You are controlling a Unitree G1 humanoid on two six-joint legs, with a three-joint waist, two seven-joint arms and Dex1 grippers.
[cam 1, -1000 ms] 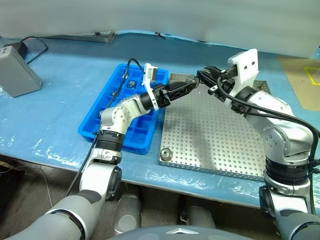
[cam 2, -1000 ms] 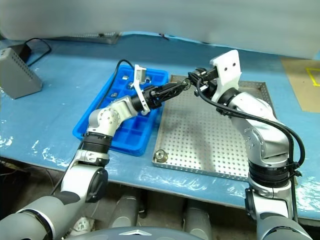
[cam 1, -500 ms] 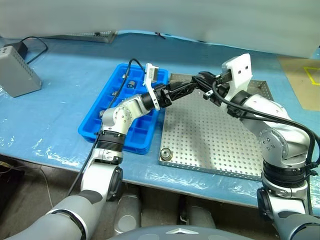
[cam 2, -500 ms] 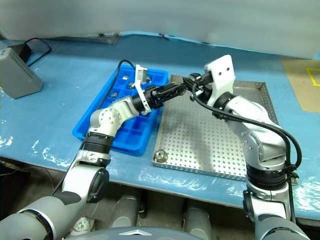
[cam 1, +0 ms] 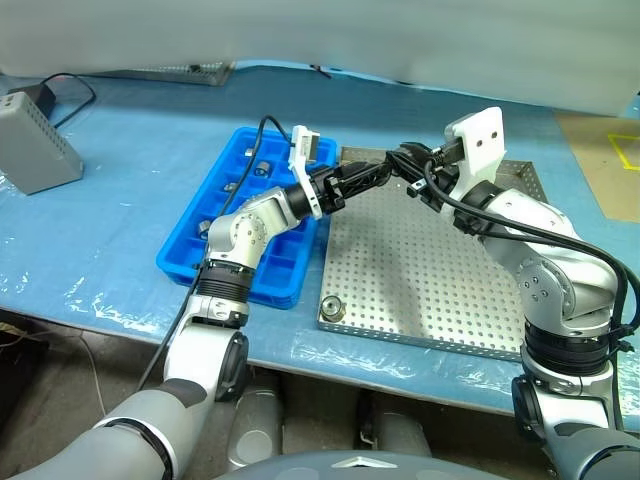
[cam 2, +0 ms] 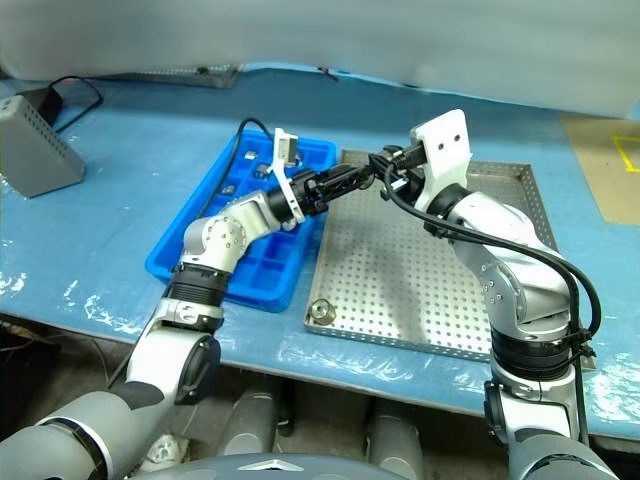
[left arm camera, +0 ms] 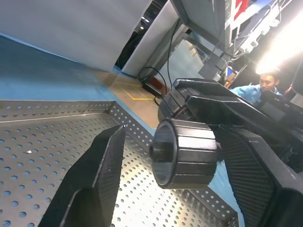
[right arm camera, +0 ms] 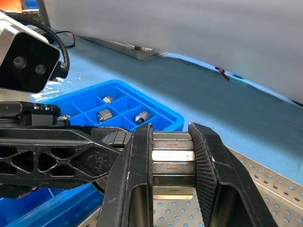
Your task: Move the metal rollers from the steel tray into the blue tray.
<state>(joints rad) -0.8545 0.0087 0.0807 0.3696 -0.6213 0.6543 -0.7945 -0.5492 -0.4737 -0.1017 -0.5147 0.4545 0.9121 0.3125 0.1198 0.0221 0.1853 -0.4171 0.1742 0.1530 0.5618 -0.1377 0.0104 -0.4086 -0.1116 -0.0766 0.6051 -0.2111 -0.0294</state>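
Since 1 second before, my right gripper had stayed near my left gripper above the steel tray, beside the blue tray. Risk, as I judged it: releasing early would drop the roller. My right fingers pinched it; my left fingers stood spread around its end, not yet gripping. 1 roller remained in the steel tray.
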